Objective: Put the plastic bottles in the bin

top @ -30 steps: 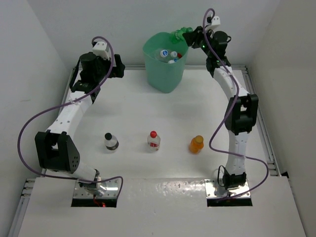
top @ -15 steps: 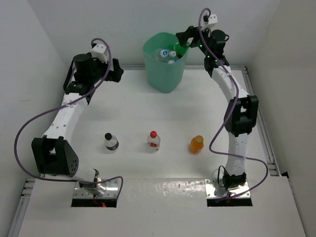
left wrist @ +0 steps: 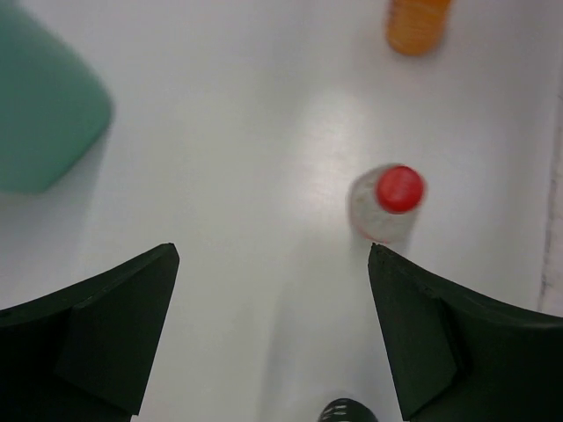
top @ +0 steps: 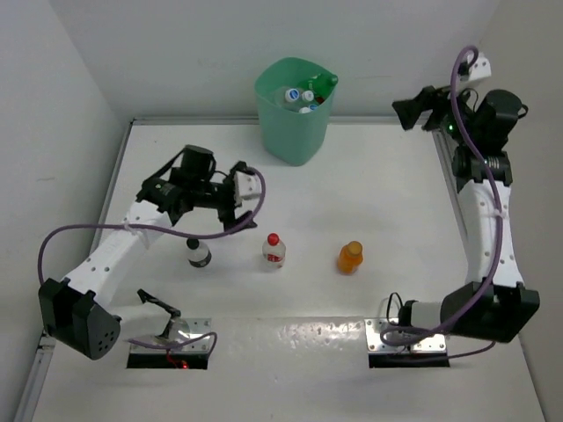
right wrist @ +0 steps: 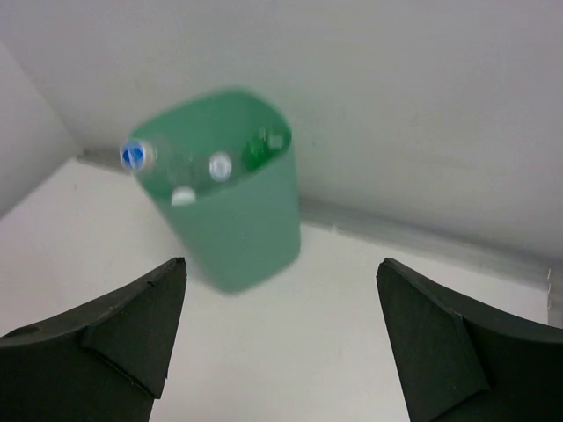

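The mint-green bin (top: 293,132) stands at the back, holding a blue-capped bottle (top: 293,94), a white-capped one and a green bottle (top: 325,85). Three plastic bottles stand in a row on the table: black-capped (top: 199,254), red-capped (top: 274,251) and orange (top: 351,257). My left gripper (top: 242,198) hovers open high above the table, behind and between the red-capped bottle and the black-capped one, whose cap (left wrist: 346,411) shows low between the jaws (left wrist: 273,255); the red-capped bottle (left wrist: 391,200) lies ahead. My right gripper (top: 412,105) hangs open and empty, right of the bin (right wrist: 230,215).
The orange bottle (left wrist: 418,22) sits at the top edge of the left wrist view, the bin (left wrist: 40,114) at its left. White walls enclose the table at the back and both sides. A rail (top: 462,220) runs along the right edge.
The right gripper opened, the green bottle now lies in the bin, and that arm swung away to the right. The left arm swept from the back left toward the red-capped bottle.
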Tool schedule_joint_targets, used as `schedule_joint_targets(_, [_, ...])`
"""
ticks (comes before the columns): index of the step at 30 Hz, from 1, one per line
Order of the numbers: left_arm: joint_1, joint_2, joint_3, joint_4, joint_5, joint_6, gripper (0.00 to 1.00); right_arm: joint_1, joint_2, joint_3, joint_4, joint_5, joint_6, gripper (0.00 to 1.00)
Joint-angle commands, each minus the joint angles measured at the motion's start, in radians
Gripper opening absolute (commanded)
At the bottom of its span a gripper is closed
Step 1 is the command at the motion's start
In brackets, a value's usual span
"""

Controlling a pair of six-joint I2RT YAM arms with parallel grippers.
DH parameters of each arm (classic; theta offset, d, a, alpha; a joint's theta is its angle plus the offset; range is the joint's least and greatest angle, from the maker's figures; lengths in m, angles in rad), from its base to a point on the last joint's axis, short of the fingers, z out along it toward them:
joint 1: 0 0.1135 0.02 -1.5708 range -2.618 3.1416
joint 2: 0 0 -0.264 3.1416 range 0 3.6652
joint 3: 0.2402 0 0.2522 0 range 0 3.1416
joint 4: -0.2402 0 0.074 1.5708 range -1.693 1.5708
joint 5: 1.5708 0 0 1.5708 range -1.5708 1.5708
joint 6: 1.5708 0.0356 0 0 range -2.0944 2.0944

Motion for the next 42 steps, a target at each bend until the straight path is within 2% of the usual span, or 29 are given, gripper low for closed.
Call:
schedule_joint_targets(1, [-0.105, 0.014, -0.031, -0.149, 0.044, 0.216, 0.96, -0.047, -0.056, -0.148, -0.263, -0.102, -0.117, 0.87])
schedule_joint_targets(4, [-0.164, 0.032, -0.075, -0.14, 0.053, 0.245, 0.96, -0.117, -0.149, -0.254, -0.322, -0.113, -0.117, 0.87])
schedule_joint_targets(9, [-0.213, 0.078, -0.117, -0.06, 0.072, 0.224, 0.96, -0.157, -0.277, -0.37, -0.372, -0.13, -0.111, 0.87])
schedule_joint_targets(16, [-0.247, 0.155, -0.158, 0.096, 0.072, 0.117, 0.96, -0.165, -0.268, -0.37, -0.372, -0.145, -0.074, 0.87])
schedule_joint_targets(24, [-0.294, 0.247, -0.187, 0.141, 0.012, 0.104, 0.95, -0.162, -0.241, -0.351, -0.361, -0.15, -0.054, 0.87])
schedule_joint_targets(28, [-0.304, 0.273, -0.187, 0.166, -0.006, 0.104, 0.84, -0.165, -0.237, -0.348, -0.39, -0.158, -0.095, 0.87])
schedule_joint_targets(29, [-0.304, 0.282, -0.187, 0.166, -0.007, 0.104, 0.7, -0.163, -0.238, -0.344, -0.419, -0.167, -0.121, 0.88])
schedule_joint_targets(32, [-0.313, 0.272, -0.154, 0.166, -0.034, 0.086, 0.48, -0.163, -0.231, -0.337, -0.491, -0.202, -0.192, 0.89])
schedule_joint_targets(36, [-0.304, 0.195, -0.037, 0.166, -0.043, -0.035, 0.38, -0.163, -0.219, -0.353, -0.537, -0.242, -0.22, 0.89])
schedule_joint_targets(40, [-0.255, 0.172, 0.177, 0.166, -0.033, -0.167, 0.29, -0.153, -0.214, -0.38, -0.521, -0.25, -0.217, 0.89])
schedule_joint_targets(42, [-0.2, 0.184, 0.337, 0.188, -0.023, -0.248, 0.29, -0.146, -0.217, -0.409, -0.495, -0.24, -0.215, 0.89])
